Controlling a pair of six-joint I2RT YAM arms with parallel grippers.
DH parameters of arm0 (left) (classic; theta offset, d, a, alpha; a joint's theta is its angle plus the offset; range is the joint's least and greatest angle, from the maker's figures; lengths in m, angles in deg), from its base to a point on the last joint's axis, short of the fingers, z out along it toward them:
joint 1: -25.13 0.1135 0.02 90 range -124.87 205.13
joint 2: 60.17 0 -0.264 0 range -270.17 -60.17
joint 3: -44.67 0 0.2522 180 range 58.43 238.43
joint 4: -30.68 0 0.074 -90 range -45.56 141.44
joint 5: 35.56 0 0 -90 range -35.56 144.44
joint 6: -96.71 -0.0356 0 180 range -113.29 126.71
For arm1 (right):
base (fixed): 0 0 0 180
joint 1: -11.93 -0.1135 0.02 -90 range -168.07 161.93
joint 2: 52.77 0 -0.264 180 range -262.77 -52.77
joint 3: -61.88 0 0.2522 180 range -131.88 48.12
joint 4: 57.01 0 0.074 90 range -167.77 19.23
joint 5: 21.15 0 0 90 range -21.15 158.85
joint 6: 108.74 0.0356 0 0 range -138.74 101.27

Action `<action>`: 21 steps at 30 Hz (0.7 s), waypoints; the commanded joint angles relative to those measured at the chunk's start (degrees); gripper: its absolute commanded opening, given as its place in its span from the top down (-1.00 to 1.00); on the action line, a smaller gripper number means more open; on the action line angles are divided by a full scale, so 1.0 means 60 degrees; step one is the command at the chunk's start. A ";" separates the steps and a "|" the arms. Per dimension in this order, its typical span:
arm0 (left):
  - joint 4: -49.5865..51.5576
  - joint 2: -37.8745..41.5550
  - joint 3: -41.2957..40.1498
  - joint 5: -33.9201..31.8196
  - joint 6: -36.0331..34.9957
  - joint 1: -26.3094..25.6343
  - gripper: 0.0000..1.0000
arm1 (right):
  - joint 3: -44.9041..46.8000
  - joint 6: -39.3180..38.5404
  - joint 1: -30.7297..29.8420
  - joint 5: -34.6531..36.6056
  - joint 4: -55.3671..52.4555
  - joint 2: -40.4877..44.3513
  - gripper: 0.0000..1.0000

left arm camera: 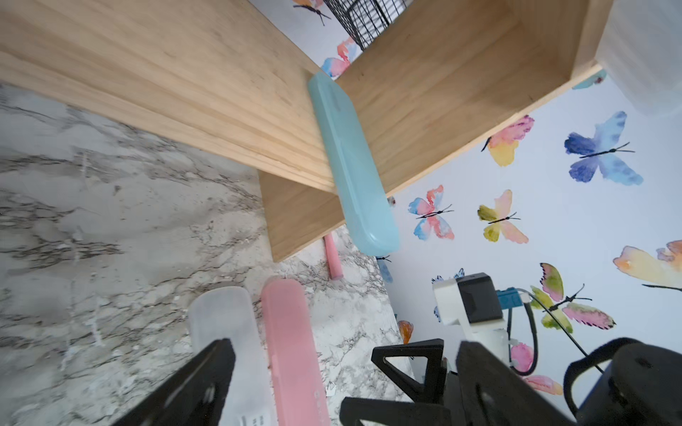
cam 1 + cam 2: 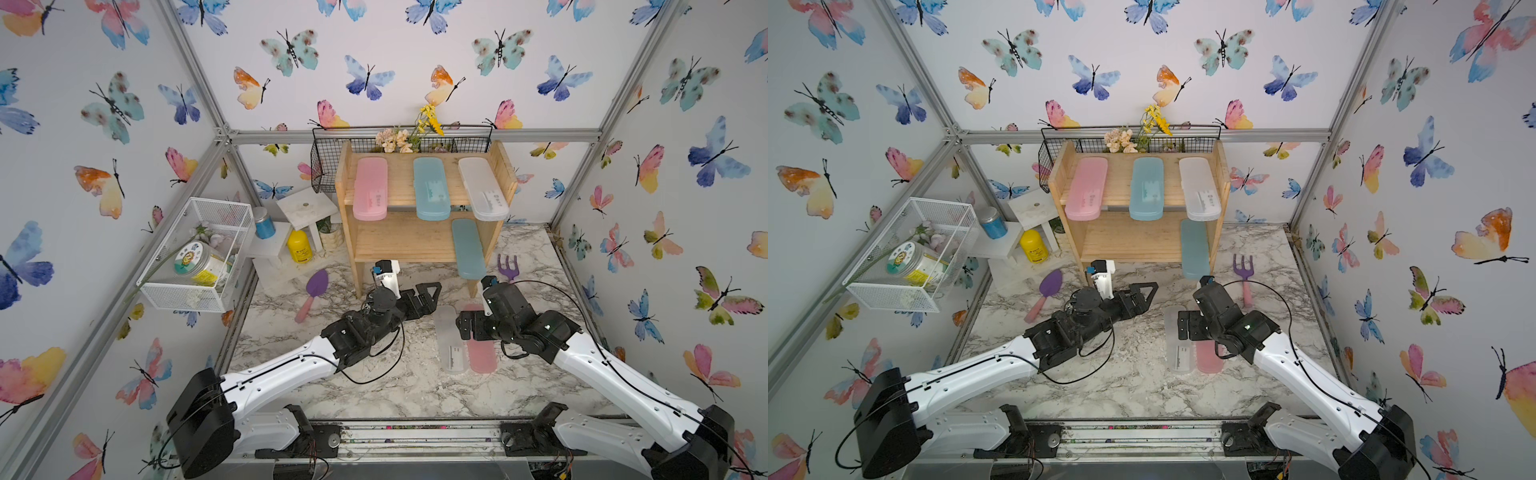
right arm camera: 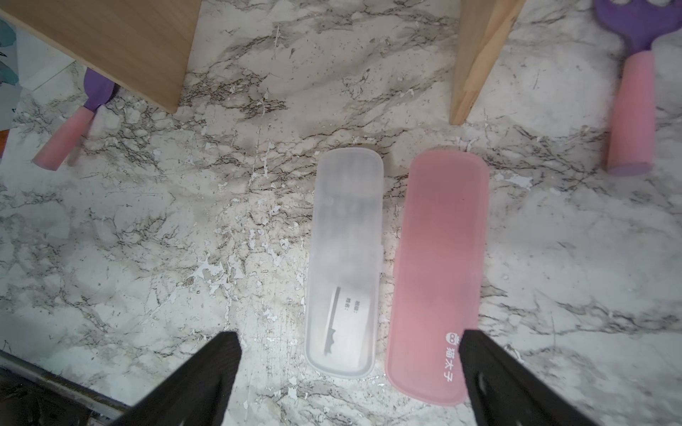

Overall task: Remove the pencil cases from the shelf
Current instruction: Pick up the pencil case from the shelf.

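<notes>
Right wrist view, pink case (image 3: pixel 439 273) reads 猫太子

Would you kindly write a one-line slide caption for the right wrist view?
Open right gripper above a clear case and pink case lying side by side on the marble table.

Two white-shelled arms (image 2: pixel 286 370) — black joints, thin black cables, black tools.

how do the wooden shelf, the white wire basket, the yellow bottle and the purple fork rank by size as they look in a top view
Largest to smallest in a top view:
1. wooden shelf
2. white wire basket
3. yellow bottle and purple fork: these two look alike in size, so no ranking between them.
</notes>
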 commanded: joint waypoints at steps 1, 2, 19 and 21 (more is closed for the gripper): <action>-0.1080 -0.0689 0.0170 0.1261 0.0162 0.0197 -0.99 | -0.0522 0.0067 0.0069 0.0746 -0.0506 0.0406 -0.98; -0.1496 -0.0918 0.0172 0.1560 0.0386 0.0281 -0.99 | -0.0674 0.0021 0.0069 0.0988 -0.0488 0.0583 -0.98; -0.4725 -0.4202 0.1702 0.4251 0.2100 0.0945 -0.94 | -0.3811 -0.1237 0.1469 0.0885 -0.0980 0.0011 -0.98; -0.4882 -0.4431 0.1747 0.4320 0.2284 0.1004 -0.89 | -0.3893 -0.1280 0.1596 0.0744 -0.0873 -0.0025 -0.98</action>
